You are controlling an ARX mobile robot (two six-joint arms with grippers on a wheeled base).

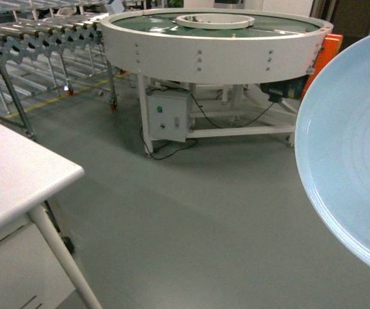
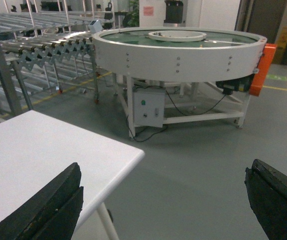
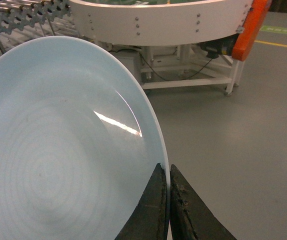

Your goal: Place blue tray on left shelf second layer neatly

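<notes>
Left gripper (image 2: 163, 200) fingers black, thick, worn-edged; right gripper (image 3: 167, 176) fingers black, tapered, perhaps scuffed.

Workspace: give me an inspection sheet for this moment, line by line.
Surface: white table, bare where visible.
Job's things: blue tray held by its rim, tilted up off any surface; left shelf not identifiable.
Clutter: nothing seen.
Grippers: right gripper shut on the tray rim; left gripper open, empty.
Cables: black cable trailing on the floor under the round conveyor.
Surroundings: grey floor, roller conveyor, white control box.
</notes>
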